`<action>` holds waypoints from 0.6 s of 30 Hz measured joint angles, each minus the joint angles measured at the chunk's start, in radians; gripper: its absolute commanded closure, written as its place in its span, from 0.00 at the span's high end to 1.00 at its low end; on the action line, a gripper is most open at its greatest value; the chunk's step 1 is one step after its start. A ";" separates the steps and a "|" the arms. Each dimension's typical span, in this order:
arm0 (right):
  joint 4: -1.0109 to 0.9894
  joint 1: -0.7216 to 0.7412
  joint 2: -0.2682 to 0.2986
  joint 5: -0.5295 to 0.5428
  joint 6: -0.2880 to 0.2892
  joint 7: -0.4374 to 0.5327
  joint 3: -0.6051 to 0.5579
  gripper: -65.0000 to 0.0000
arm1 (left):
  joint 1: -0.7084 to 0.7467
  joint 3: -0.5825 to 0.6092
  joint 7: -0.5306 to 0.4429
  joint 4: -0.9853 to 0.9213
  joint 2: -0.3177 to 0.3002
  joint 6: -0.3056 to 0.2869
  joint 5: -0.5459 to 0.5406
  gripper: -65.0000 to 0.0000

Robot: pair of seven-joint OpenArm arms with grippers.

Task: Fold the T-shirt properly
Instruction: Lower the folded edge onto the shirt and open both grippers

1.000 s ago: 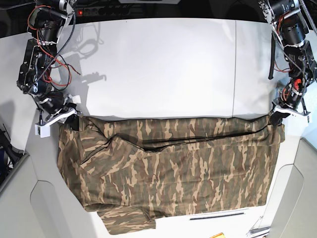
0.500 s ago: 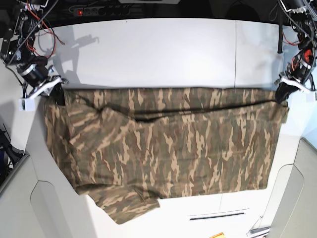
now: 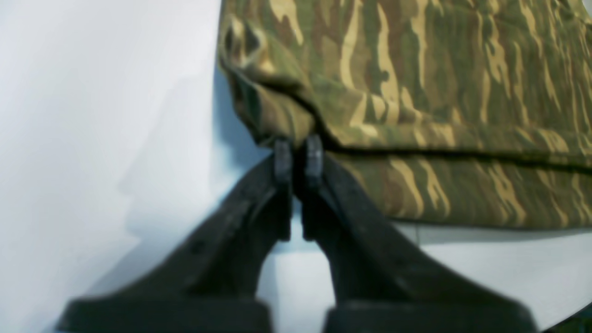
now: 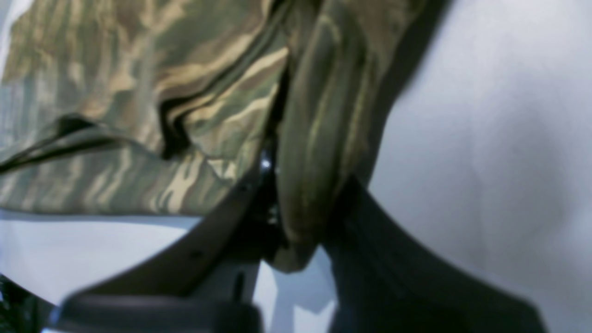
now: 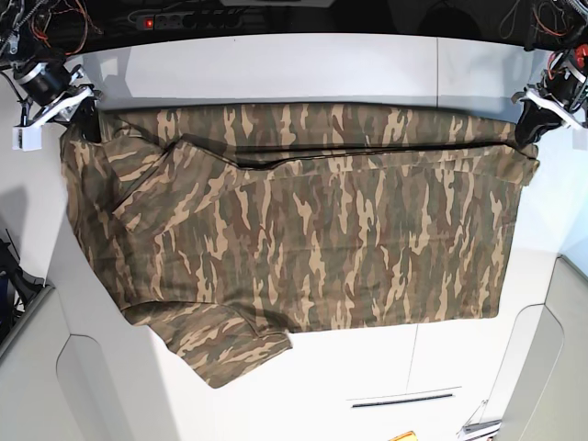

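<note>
We see the T-shirt (image 5: 303, 230) spread wide across the white table (image 5: 276, 69), its camouflage cloth reaching from the far-left corner to the far-right corner of the overhead view. Its far edge is stretched almost straight between the two arms, and one sleeve (image 5: 230, 354) trails toward the near side at lower left.

The left gripper (image 3: 296, 159) sits at the right edge of the overhead view; in its wrist view we see the black jaws pressed together on a bunched corner of the T-shirt, with the cloth fanning out to the right over the table.

The right gripper (image 4: 296, 203) is at the far-left corner of the overhead view. Its wrist view is blurred, yet we can make out a thick fold of the shirt pinched between its jaws, with more cloth draping off to the left.
</note>
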 measured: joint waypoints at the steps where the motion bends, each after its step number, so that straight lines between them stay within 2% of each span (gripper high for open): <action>1: 0.000 -0.008 0.000 0.006 0.000 -0.005 0.008 0.00 | 0.016 0.000 0.002 0.008 0.000 0.000 0.000 0.00; 8: 0.000 -0.068 0.000 0.017 0.000 -0.018 0.055 0.00 | 0.114 0.001 0.002 0.077 0.000 -0.001 0.000 0.00; 18: 0.000 -0.121 0.000 0.024 0.000 -0.030 0.062 0.00 | 0.197 0.001 0.000 0.116 0.003 -0.001 0.000 0.00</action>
